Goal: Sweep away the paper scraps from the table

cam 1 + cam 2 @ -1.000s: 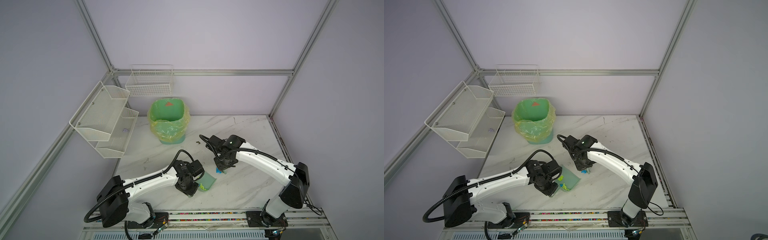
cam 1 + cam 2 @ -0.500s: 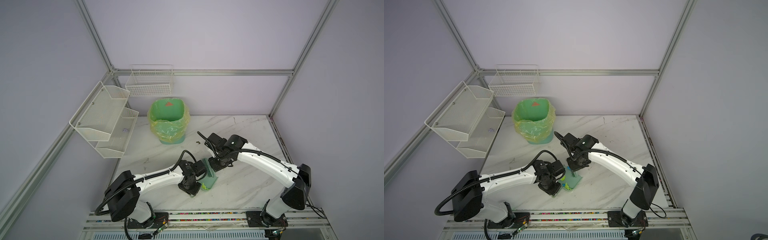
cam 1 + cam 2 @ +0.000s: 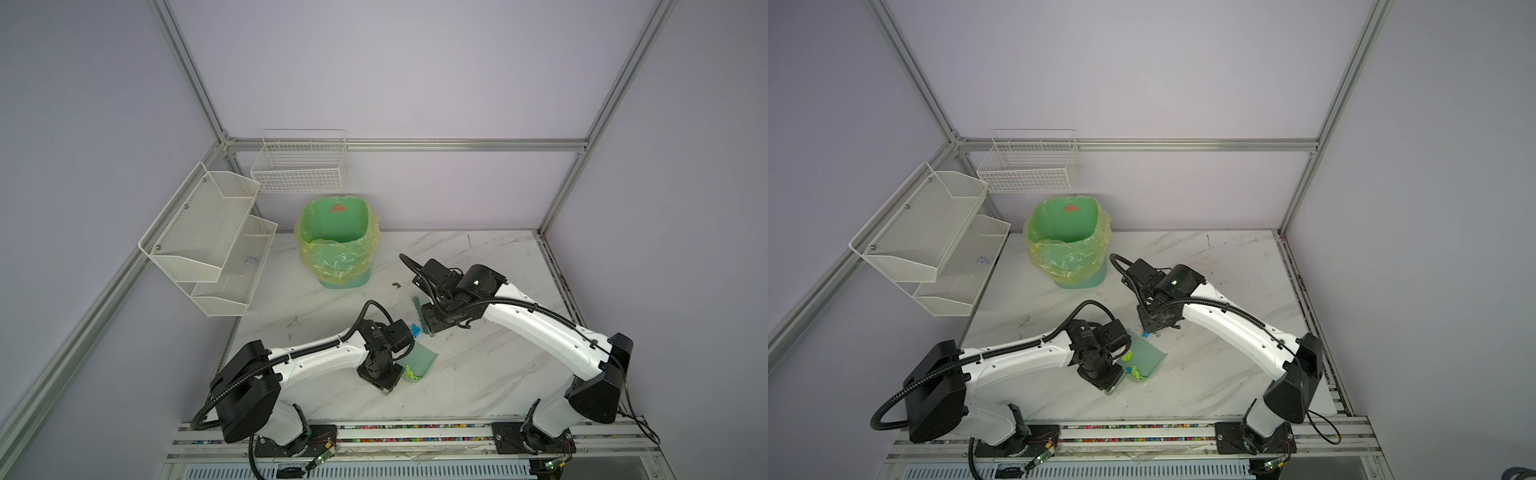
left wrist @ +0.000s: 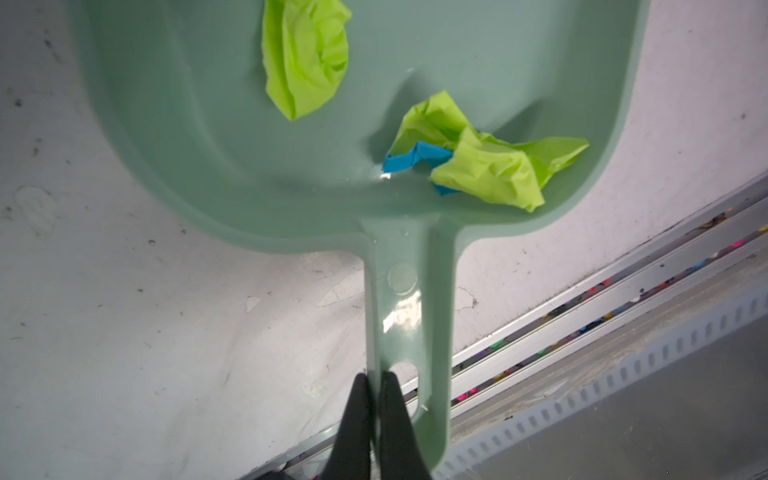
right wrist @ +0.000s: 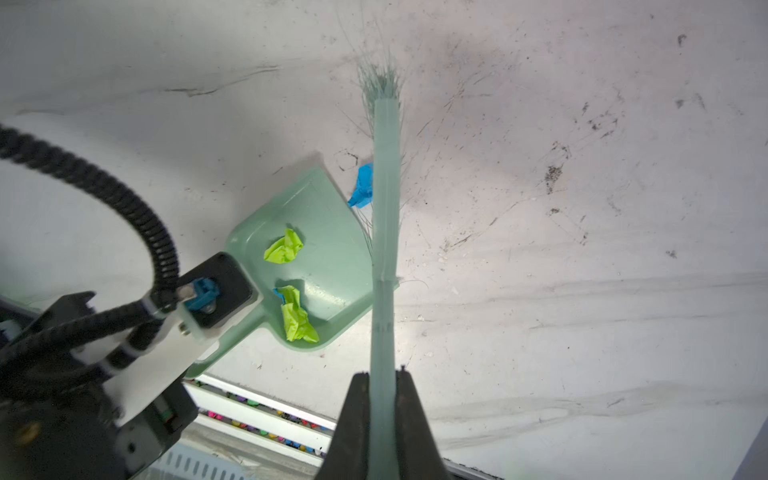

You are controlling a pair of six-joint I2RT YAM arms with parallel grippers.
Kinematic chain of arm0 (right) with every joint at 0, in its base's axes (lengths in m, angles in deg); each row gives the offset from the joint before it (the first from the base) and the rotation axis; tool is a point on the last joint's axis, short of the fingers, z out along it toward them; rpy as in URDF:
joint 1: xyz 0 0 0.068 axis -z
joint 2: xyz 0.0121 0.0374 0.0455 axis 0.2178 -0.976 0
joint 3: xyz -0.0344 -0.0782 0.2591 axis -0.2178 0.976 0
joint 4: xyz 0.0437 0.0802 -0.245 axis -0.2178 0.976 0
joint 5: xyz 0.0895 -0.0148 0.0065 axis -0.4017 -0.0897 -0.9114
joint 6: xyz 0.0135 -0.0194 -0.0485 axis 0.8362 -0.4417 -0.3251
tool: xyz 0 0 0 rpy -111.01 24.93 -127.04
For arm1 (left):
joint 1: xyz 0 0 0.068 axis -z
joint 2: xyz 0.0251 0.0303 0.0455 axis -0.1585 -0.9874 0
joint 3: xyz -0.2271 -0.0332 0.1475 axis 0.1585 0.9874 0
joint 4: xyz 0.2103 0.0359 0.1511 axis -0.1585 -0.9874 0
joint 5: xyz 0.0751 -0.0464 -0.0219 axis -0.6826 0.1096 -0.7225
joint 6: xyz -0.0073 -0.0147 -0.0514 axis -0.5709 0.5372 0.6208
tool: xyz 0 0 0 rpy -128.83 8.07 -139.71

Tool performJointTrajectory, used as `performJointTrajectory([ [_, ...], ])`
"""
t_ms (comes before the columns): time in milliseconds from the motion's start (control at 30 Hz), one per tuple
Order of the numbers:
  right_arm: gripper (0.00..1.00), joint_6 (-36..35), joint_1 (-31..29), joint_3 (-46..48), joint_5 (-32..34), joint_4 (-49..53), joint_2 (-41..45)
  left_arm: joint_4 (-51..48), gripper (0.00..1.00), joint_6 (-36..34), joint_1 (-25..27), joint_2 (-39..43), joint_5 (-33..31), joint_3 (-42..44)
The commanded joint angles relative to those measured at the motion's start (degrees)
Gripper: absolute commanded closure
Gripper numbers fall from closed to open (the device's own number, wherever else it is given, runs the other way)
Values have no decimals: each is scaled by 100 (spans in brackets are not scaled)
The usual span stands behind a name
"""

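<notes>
Clamping pan handle point(image 4: 409, 316) in left gripper point(image 4: 376, 376), brush point(image 5: 386, 187) in right gripper point(image 5: 384, 374): scraps point(image 4: 305, 62) sit in pan point(image 4: 187, 145), blue scrap point(image 3: 414, 330) on table point(image 3: 478, 386) at pan's 12 o'clock may flick past if bristles point(image 5: 380, 81) skip.

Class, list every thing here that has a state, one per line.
Pale green plastic dustpan: held by handle.
Pale green brush: held by handle.
Yellow-green and blue paper scraps: wadded, inside dustpan.
Lone blue paper scrap: outside dustpan, beside brush.
Left gripper: shut on dustpan.
Right gripper: shut on brush.
Green bag-lined bin: upright, open.
</notes>
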Motion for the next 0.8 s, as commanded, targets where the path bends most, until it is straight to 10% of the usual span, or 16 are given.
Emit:
performJointTrajectory([
  [0, 100, -55, 6, -383, 650, 64, -307, 135, 100, 3, -69, 193, 163, 213],
  [333, 100, -675, 11, -432, 1155, -299, -1180, 46, 100, -12, -126, 128, 128, 204],
  [767, 100, -1076, -3, -12, -1092, -659, -440, 46, 100, -144, -312, 106, 128, 257],
])
